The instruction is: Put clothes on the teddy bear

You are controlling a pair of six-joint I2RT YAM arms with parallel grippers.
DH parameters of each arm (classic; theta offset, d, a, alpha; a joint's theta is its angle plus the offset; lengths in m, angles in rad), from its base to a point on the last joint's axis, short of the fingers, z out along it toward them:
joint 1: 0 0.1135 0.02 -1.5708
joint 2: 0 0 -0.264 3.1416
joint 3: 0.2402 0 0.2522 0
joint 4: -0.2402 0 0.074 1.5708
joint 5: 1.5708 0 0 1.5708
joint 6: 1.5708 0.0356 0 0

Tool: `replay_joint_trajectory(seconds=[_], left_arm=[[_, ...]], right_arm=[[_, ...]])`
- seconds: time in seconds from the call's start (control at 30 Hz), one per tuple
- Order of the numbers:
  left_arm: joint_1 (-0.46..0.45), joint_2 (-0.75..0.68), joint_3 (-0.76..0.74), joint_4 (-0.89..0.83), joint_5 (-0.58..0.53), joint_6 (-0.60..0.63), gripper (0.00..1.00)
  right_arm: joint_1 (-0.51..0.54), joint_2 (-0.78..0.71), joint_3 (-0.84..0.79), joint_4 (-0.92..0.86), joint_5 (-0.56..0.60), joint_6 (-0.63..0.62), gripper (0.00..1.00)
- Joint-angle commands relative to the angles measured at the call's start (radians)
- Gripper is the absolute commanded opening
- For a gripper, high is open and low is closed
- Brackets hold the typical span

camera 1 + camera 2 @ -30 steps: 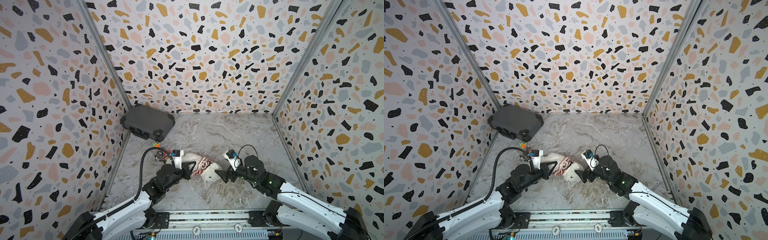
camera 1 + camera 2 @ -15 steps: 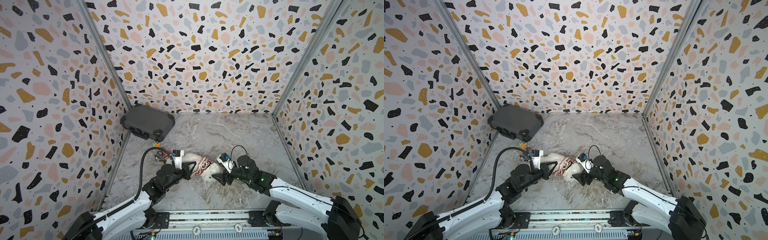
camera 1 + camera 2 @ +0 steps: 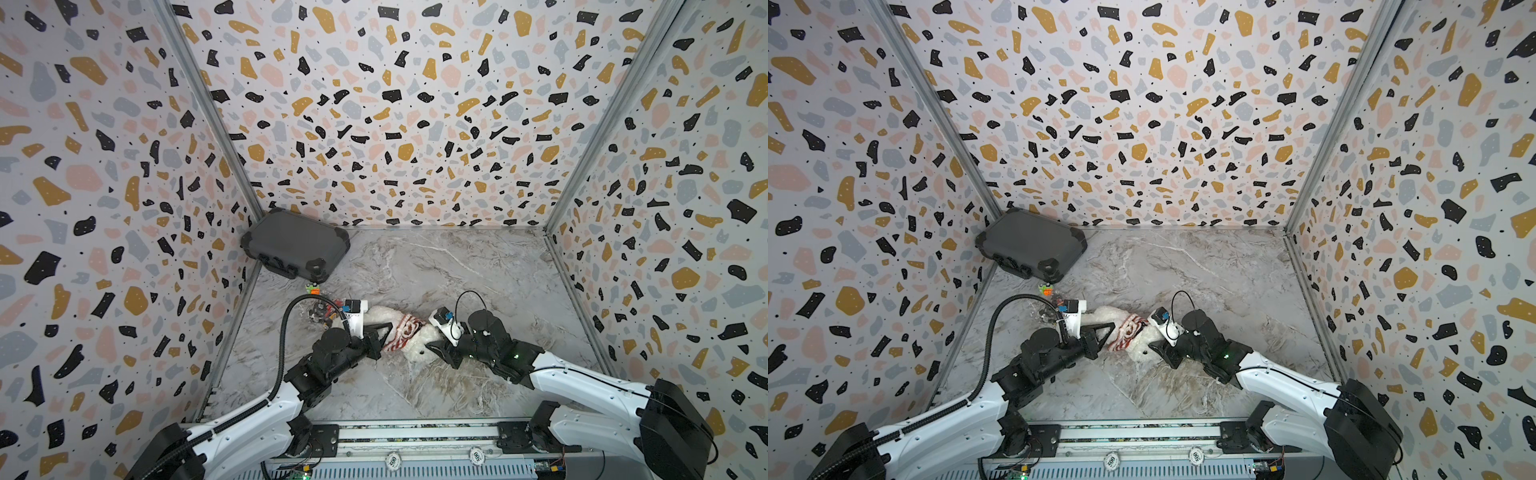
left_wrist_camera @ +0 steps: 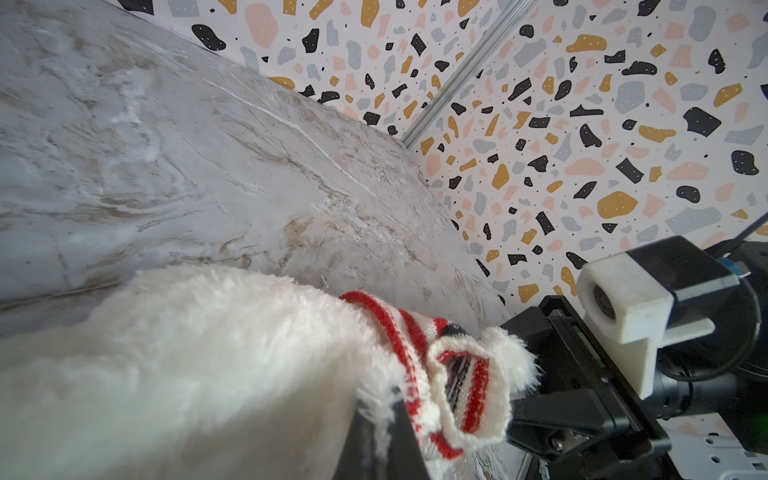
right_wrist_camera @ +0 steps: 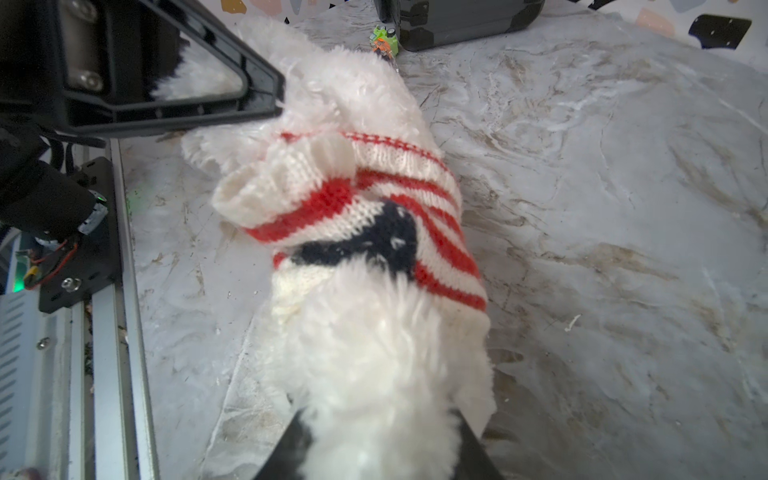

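The teddy bear [image 3: 415, 347] [image 3: 1138, 348] lies on the marble floor between my two grippers, with a red-and-white striped sweater [image 3: 402, 330] [image 3: 1128, 331] bunched round its middle. My left gripper [image 3: 386, 333] [image 4: 384, 434] is shut, pinching some fur beside the sweater's hem [image 4: 469, 399]. White fur [image 4: 187, 353] fills much of the left wrist view. My right gripper [image 3: 434, 347] [image 5: 378, 436] is closing on the bear's fluffy end nearest it [image 5: 374, 361], a finger pressed into the fur on each side. The sweater [image 5: 395, 199] shows a navy patch in the right wrist view.
A dark grey hard case [image 3: 295, 245] [image 3: 1030, 243] stands in the back left corner. A small orange-and-green item [image 3: 312, 287] and some small clutter [image 3: 320, 312] lie near it. Terrazzo walls enclose three sides; a metal rail [image 3: 415, 428] runs along the front.
My right gripper has moved left up to the bear and is closing from wide open onto its fur. The left gripper has kept its grip and place.
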Motion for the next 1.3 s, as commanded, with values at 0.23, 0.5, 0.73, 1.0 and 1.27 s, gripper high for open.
replay_joint_trajectory(seconds=[0.23, 0.5, 0.73, 1.0, 1.27], left_arm=[[0.003, -0.017, 0.011, 0.023, -0.008, 0.017, 0.00], [0.003, -0.179, -0.056, -0.170, -0.048, 0.008, 0.46], [0.003, -0.340, 0.004, -0.413, -0.142, 0.059, 0.44], [0.002, -0.201, 0.047, -0.385, 0.008, 0.085, 0.31], [-0.030, -0.157, 0.006, -0.302, 0.111, 0.032, 0.30]], right_arm=[[0.076, -0.086, 0.036, 0.044, 0.213, -0.185, 0.00], [0.364, -0.083, -0.069, 0.274, 0.595, -0.528, 0.00], [0.501, 0.034, -0.146, 0.389, 0.741, -0.690, 0.00], [0.527, 0.071, -0.184, 0.415, 0.711, -0.750, 0.00], [0.535, 0.107, -0.186, 0.445, 0.727, -0.776, 0.00]])
